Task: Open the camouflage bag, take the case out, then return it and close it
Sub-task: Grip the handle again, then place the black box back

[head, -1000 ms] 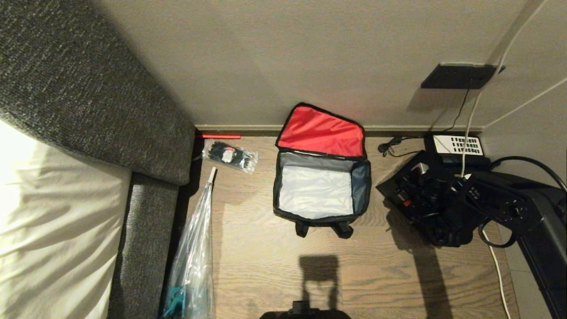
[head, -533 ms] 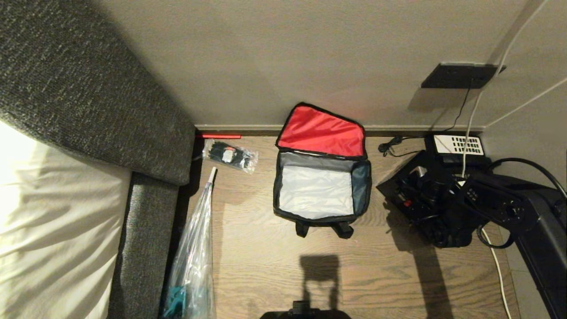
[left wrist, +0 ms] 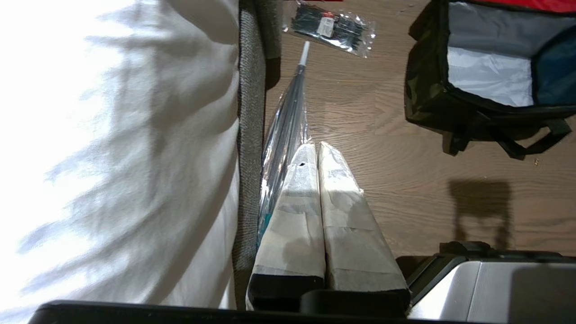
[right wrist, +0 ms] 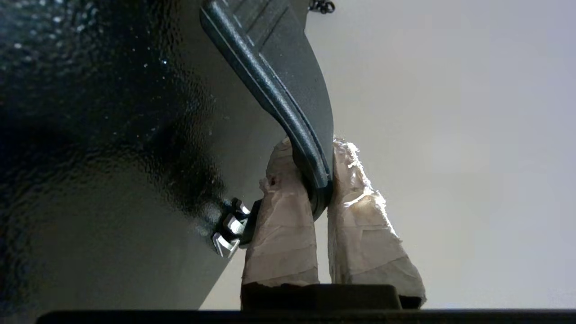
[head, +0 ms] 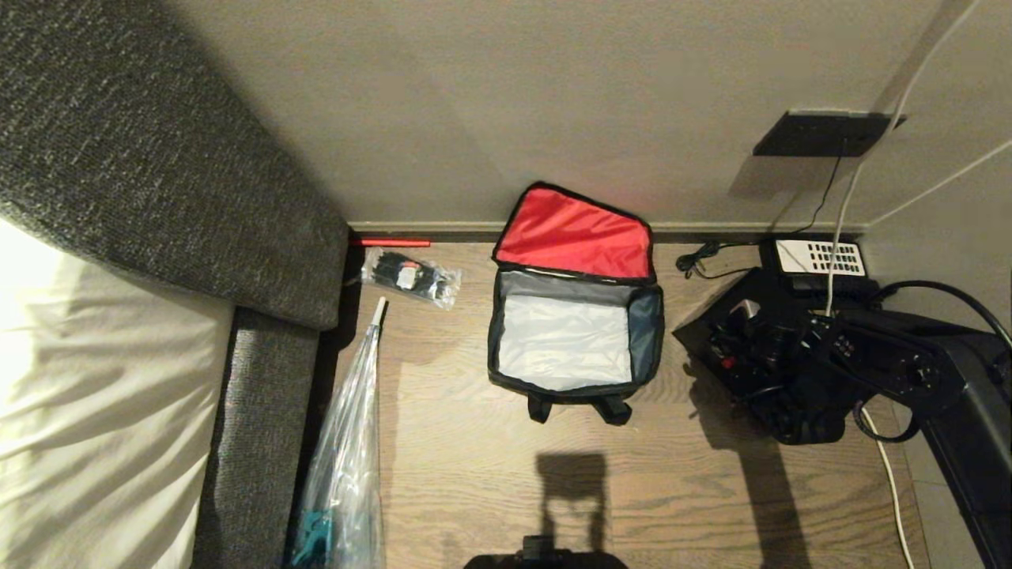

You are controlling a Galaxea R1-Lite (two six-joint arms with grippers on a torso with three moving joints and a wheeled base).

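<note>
The camouflage bag (head: pixel 648 336) stands open on the wood floor by the wall. Its red-lined lid (head: pixel 573 235) leans back and only pale lining shows inside. The left wrist view shows the bag's dark side (left wrist: pixel 427 103). The glossy black case (head: pixel 704 332) lies on the floor right of the bag. My right arm (head: pixel 893 371) reaches over the case. My right gripper (right wrist: pixel 310 155) is shut on the case's black handle (right wrist: pixel 279 81), next to its silver end (right wrist: pixel 227 229). My left gripper (left wrist: pixel 312 150) is shut on nothing, parked low beside the bed.
A clear packet of black items (head: pixel 411 278) and a plastic-wrapped umbrella (head: pixel 348 442) lie left of the bag. A grey headboard and white bedding (head: pixel 103 379) fill the left. A black telephone (head: pixel 818 259), cables (head: pixel 885 474) and a wall socket (head: pixel 822 134) crowd the right corner.
My right wrist has edged slightly toward the bag over the case. The bag and the case stay where they were.
</note>
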